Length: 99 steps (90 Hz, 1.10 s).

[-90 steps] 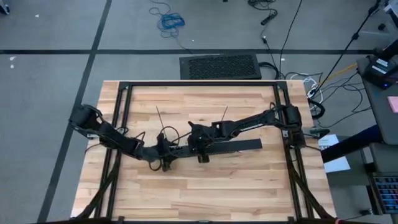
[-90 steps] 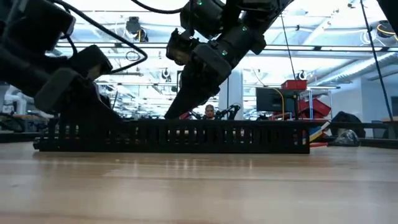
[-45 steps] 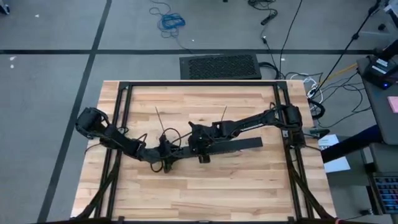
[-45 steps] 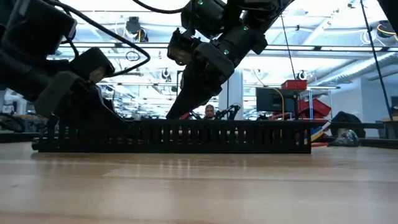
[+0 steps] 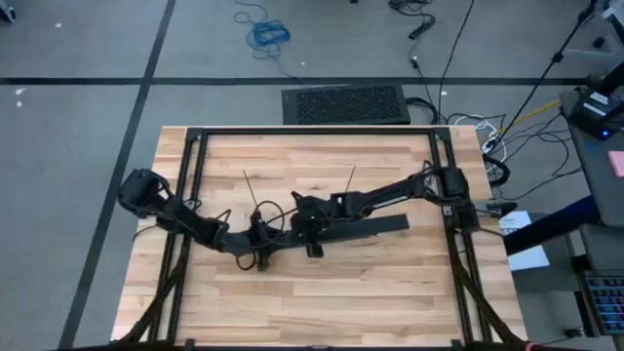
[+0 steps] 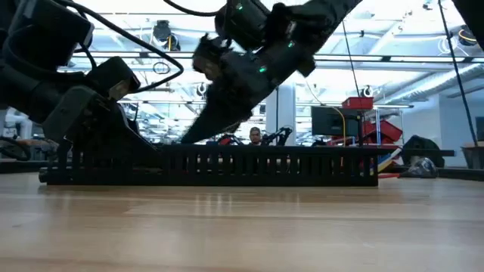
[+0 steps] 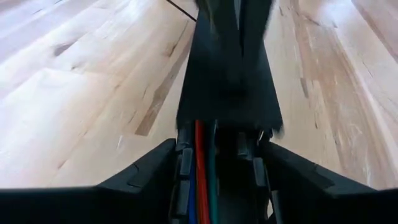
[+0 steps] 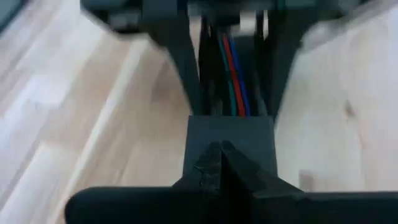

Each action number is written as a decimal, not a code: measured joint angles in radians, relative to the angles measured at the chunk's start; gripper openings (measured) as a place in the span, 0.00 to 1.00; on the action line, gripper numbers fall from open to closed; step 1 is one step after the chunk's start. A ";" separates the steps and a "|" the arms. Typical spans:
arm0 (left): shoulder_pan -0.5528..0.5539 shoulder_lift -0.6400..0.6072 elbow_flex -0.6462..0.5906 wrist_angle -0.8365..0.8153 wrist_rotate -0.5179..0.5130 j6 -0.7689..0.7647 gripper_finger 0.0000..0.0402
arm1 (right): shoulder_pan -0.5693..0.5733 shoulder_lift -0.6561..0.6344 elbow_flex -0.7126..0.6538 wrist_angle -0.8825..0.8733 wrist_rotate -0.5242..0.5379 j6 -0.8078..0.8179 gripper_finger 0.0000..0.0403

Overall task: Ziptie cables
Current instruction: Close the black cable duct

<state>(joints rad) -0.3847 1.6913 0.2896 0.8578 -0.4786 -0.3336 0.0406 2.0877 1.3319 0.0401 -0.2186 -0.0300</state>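
A long black slotted bar (image 5: 361,231) lies on the wooden table, running left to right. Thin red, green and blue cables (image 7: 200,162) lie in its open channel at the left end. A flat dark cover (image 7: 227,93) closes the channel farther along. My left gripper (image 5: 261,239) is at the bar's left end, shut on it. My right gripper (image 5: 308,234) is shut, with its tips on the cover (image 8: 217,155). Thin dark zipties (image 5: 250,183) lie on the wood behind the bar, one (image 5: 350,178) farther right. My left gripper holds the bar's left end between its two fingers, one on each slotted side wall (image 7: 181,165). The fingers come low from the table's left and lie along the bar, which rests flat on the table. My right gripper touches the cover's top (image 8: 205,134) near its left edge with its shut fingertips (image 8: 211,163). It slants down from the table's right; the tips meet the bar's top (image 6: 185,142).
Black frame rails (image 5: 312,132) run around the table's edges. A dark floor mat (image 5: 346,104) lies beyond the far edge. Bare wood (image 5: 322,302) stretches between the bar and the near edge. A person (image 6: 255,136) sits far off in the room behind.
My right gripper has slid toward the table's left along the bar's top, closer to my left gripper, staying shut and dropping a little. The bar has kept its place on the table.
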 joint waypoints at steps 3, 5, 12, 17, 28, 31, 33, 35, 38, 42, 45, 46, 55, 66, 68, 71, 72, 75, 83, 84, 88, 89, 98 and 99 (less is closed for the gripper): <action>0.000 0.000 0.003 -0.005 0.000 0.000 0.54 | 0.000 0.012 0.000 0.030 -0.012 0.003 0.00; 0.000 0.000 0.004 -0.007 0.001 0.000 0.54 | 0.000 0.020 0.000 0.050 -0.018 0.005 0.00; 0.000 0.000 0.004 -0.010 0.005 0.000 0.54 | 0.000 0.034 0.000 0.094 -0.020 0.001 0.00; 0.000 0.000 0.005 -0.012 0.007 0.000 0.54 | 0.003 0.026 0.000 0.096 -0.017 -0.011 0.00; 0.001 0.000 0.009 -0.012 0.012 -0.001 0.54 | 0.015 -0.027 -0.003 0.070 -0.008 -0.037 0.00; 0.002 0.000 0.009 -0.013 0.014 -0.001 0.54 | 0.017 -0.052 -0.003 0.064 -0.006 -0.041 0.00; 0.002 0.000 0.009 -0.014 0.014 -0.001 0.54 | 0.019 -0.070 -0.002 0.059 -0.004 -0.044 0.00; 0.002 0.000 0.009 -0.015 0.016 -0.001 0.54 | 0.021 -0.087 0.000 0.043 0.003 -0.048 0.00; 0.002 0.000 0.009 -0.018 0.023 -0.001 0.54 | 0.024 -0.111 0.001 0.016 0.014 -0.053 0.00; 0.003 0.000 0.009 -0.020 0.034 0.001 0.54 | 0.027 -0.137 0.001 -0.040 0.028 -0.058 0.00; 0.005 0.000 0.009 -0.021 0.038 0.002 0.54 | 0.028 -0.149 0.001 -0.088 0.043 -0.060 0.00; 0.005 0.000 0.009 -0.021 0.038 0.002 0.54 | 0.028 -0.152 0.001 -0.103 0.048 -0.060 0.00; 0.008 0.000 0.008 -0.022 0.055 0.008 0.54 | 0.028 -0.166 0.000 -0.201 0.069 -0.056 0.00; 0.008 0.000 0.008 -0.022 0.071 0.003 0.58 | 0.028 -0.135 0.000 -0.225 0.070 -0.045 0.00; 0.008 0.000 0.007 -0.019 0.078 0.002 0.60 | 0.027 -0.123 0.000 -0.227 0.070 -0.044 0.00; 0.008 0.000 0.006 -0.015 0.092 0.001 0.63 | 0.025 -0.105 0.000 -0.227 0.070 -0.043 0.00; 0.008 0.000 0.006 -0.015 0.096 0.001 0.64 | 0.025 -0.100 0.000 -0.226 0.070 -0.042 0.00; 0.008 0.000 0.007 -0.012 0.106 -0.001 0.67 | 0.023 -0.089 -0.001 -0.218 0.065 -0.042 0.00; 0.007 -0.006 0.009 -0.011 0.116 -0.001 0.76 | 0.017 -0.066 0.002 -0.188 0.059 -0.034 0.00; 0.007 -0.007 0.009 -0.011 0.116 0.000 0.77 | 0.016 -0.063 0.003 -0.183 0.056 -0.034 0.00; 0.007 -0.012 0.009 -0.016 0.117 -0.002 0.79 | 0.012 -0.053 0.005 -0.174 0.051 -0.032 0.00; 0.007 -0.015 0.009 -0.018 0.119 -0.003 0.80 | 0.012 -0.051 0.005 -0.172 0.051 -0.031 0.00; 0.005 -0.054 0.007 -0.072 0.158 -0.035 0.82 | 0.009 -0.038 0.006 -0.158 0.048 -0.023 0.00; 0.005 -0.059 0.007 -0.081 0.163 -0.042 0.82 | 0.009 -0.038 0.006 -0.158 0.046 -0.022 0.00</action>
<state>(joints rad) -0.3794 1.6321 0.2966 0.7772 -0.3156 -0.3752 0.0492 2.0499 1.3382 -0.1181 -0.1722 -0.0520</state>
